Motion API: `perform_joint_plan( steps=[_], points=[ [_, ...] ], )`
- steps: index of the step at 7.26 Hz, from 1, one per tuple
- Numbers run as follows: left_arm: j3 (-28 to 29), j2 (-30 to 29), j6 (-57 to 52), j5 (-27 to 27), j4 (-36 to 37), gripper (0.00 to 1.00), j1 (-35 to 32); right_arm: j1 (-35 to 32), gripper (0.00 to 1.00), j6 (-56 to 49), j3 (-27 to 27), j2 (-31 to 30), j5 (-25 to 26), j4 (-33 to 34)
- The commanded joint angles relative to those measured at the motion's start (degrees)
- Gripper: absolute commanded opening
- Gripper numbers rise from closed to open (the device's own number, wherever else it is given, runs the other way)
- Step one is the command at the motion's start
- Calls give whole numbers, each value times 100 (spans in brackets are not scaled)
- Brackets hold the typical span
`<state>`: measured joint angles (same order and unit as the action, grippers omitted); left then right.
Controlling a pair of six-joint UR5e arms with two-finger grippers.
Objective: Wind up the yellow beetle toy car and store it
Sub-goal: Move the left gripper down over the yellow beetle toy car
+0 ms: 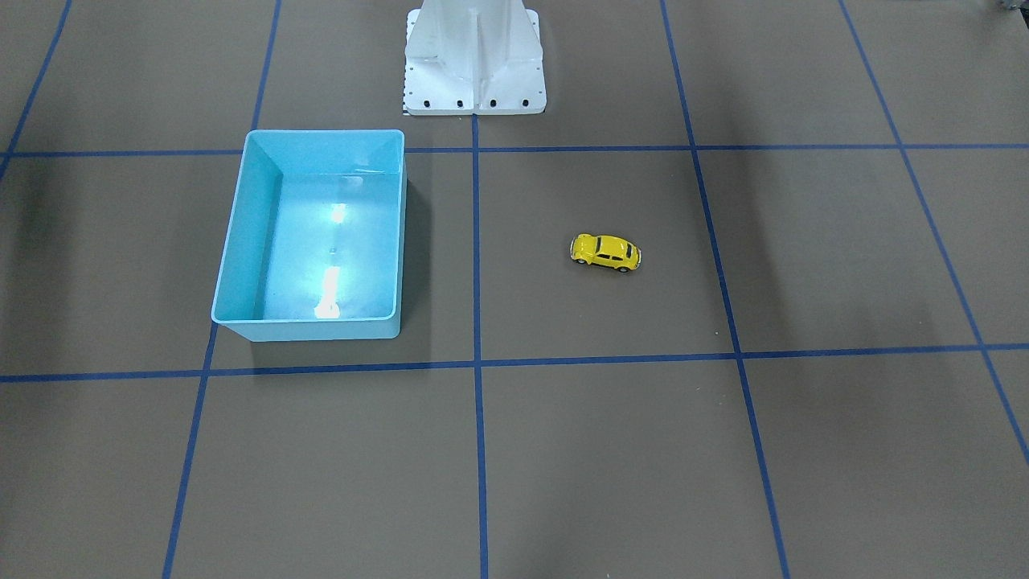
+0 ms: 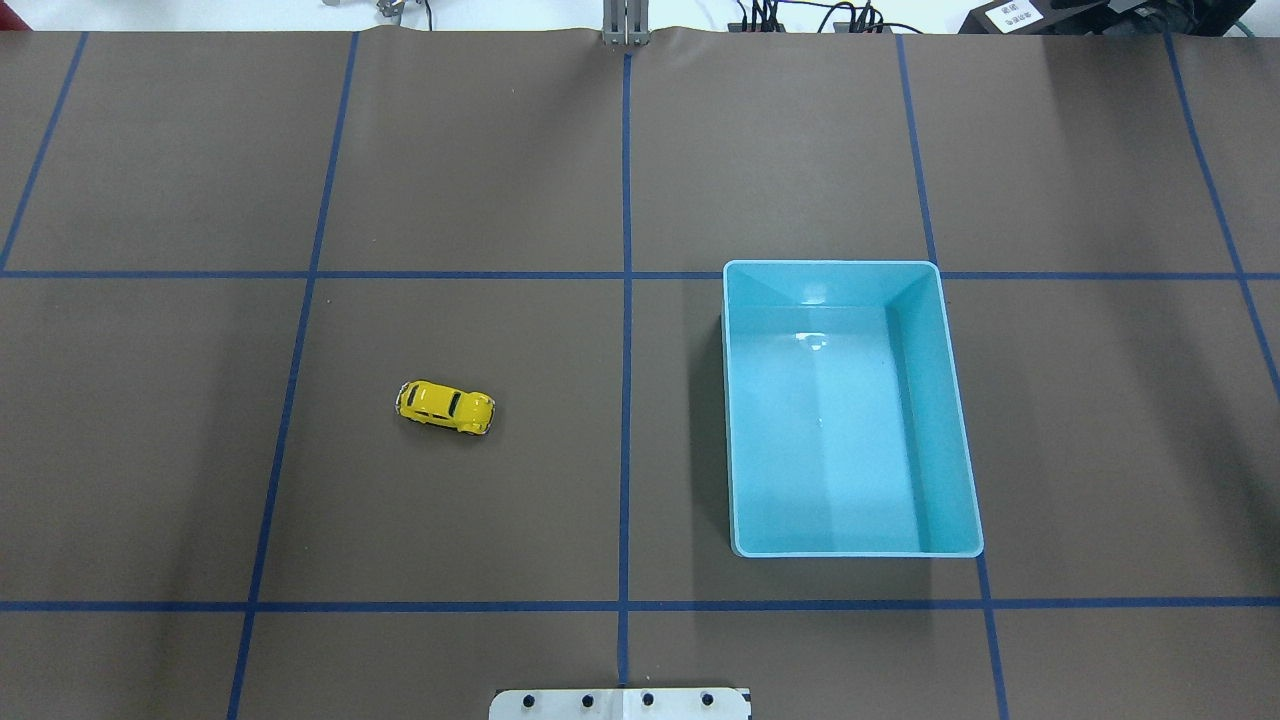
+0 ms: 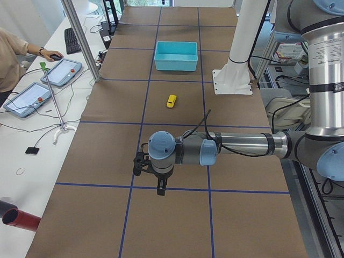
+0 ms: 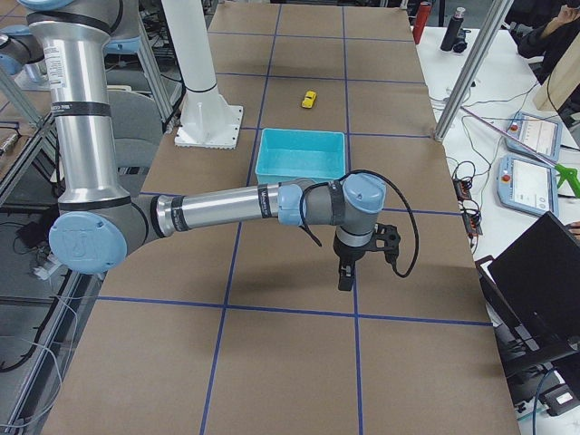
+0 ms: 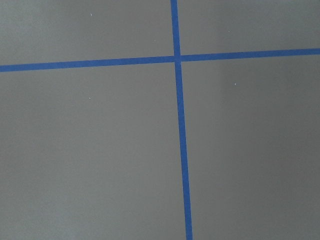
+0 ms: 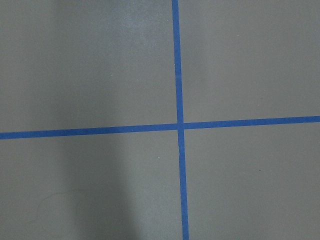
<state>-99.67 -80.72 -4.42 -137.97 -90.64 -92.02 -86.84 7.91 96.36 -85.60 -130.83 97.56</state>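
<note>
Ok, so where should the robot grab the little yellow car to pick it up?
Probably from straight above, pinching the yellow beetle toy car across its two door sides. It stands on its wheels with nothing touching it, and the body is narrow that way; nose to tail is longer and rounded, so a grip there might slip.

Blue tape lines (image 2: 626,400) grid the brown table (image 2: 150,450), with tablets (image 3: 63,71) and a keyboard (image 3: 71,40) at the left view's upper left.

Taped table (image 2: 150,450) bears yellow beetle toy car (image 2: 445,407) and bin (image 2: 930,420).
</note>
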Motion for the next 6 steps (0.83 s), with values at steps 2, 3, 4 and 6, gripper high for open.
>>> perform_joint_plan(
  steps=[2,3,4,6],
  points=[
    [9,13,20,-10,28,100,-9,0,100,0,6,-18,-4,0],
    [53,4,20,-2,20,100,0,0,100,0,6,-18,-4,0],
    [36,4,11,-10,11,100,0,0,100,0,6,-18,-4,0],
    [18,-5,-15,16,-50,100,17,0,100,0,-3,-18,-4,0]
  ],
)
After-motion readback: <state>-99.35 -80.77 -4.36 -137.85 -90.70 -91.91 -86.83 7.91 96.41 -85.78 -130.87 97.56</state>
